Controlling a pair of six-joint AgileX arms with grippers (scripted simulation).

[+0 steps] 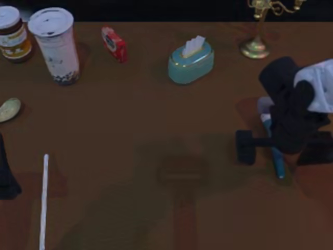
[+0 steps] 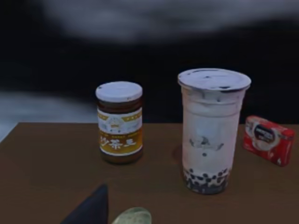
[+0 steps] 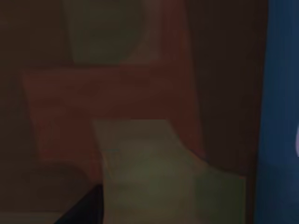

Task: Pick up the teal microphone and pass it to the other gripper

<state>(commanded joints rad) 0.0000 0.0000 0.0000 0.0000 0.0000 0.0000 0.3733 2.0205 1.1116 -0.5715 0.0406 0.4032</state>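
Right pincer (image 1: 276, 148), fingers spread, straddles the microphone (image 1: 276, 159) on the worktop (image 1: 156, 114); left pincer (image 1: 8, 177), state untellable, sits at left.

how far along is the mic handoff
Early. The right gripper is down over the teal microphone at the table's right side, but a grasp can't be confirmed and the microphone looks unlifted. The left gripper waits at the left edge. Lifting, carrying across and handing over remain.

I work at a rendered brown table (image 1: 156, 104) strewn with household things: tissue box (image 1: 190, 62), bubble-tea cup (image 1: 54, 44), sauce jar (image 1: 13, 34), brass candlestick (image 1: 257, 31).
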